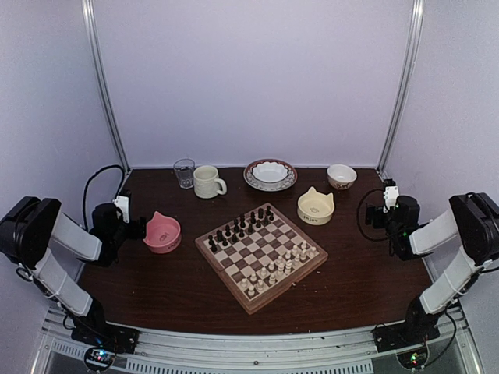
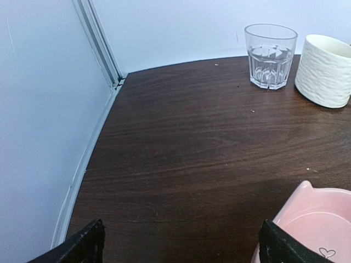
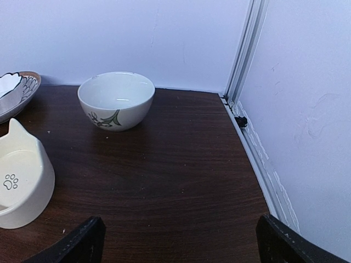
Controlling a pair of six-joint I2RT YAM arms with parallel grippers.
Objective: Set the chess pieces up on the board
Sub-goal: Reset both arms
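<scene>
The board (image 1: pixel 261 257) lies mid-table, turned so that one corner points at 6 o'clock. The cream pieces (image 1: pixel 279 269) crowd its 4 o'clock edge, all on the board. The dark pieces (image 1: pixel 238 227) crowd the 10 o'clock edge. Both pincers hang wide of the board, jaws apart with nothing between them. The left pincer (image 2: pixel 181 253) is at the board's 9 o'clock, just beside the pink bowl (image 1: pixel 162 233). The right pincer (image 3: pixel 181 246) is at 2 o'clock, near the cat bowl (image 1: pixel 316 207). Along the far edge of the table (image 1: pixel 359 273) stand a glass (image 1: pixel 185 172), a mug (image 1: pixel 208 181), a plate (image 1: pixel 270 175) and a small bowl (image 1: pixel 341 176).

The pieces are tiny and stand close together, so wide jaws coming down on one would likely topple its neighbours, and a fallen piece could roll off the board. On its way in, the left arm must pass the pink bowl and could shove it against the board, shaking every piece. The cat bowl stands likewise in the right arm's way. A thin piece may also twist or slip as the jaws close.

From above, the pieces are too small to tell their kinds, whether any lies on its side, or whether each sits on its proper square. Neither wrist view shows the board. Each shows only its own fingertips, bare table and crockery, some of it cut off at the frame edge.
</scene>
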